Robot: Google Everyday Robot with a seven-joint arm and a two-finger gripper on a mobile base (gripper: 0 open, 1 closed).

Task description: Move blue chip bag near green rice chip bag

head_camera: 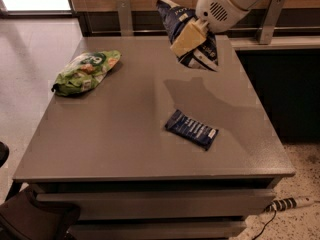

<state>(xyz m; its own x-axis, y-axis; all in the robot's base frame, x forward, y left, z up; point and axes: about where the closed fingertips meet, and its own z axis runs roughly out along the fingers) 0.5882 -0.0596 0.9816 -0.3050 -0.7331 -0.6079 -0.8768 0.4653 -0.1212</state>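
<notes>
Clamping the blue chip bag [176,17] between gripper [186,40] fingers, clear above the table [115,134] at its far right. Lying far left, well apart: green rice chip bag [85,73]. Nearer, right of centre: striped bar wrapper [192,129]. Print unreadable.

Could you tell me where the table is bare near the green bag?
Bare table spans from the green rice chip bag across to the bar wrapper, and along the front edge. Busiest is the back right, where the gripper holds the blue chip bag aloft.
</notes>
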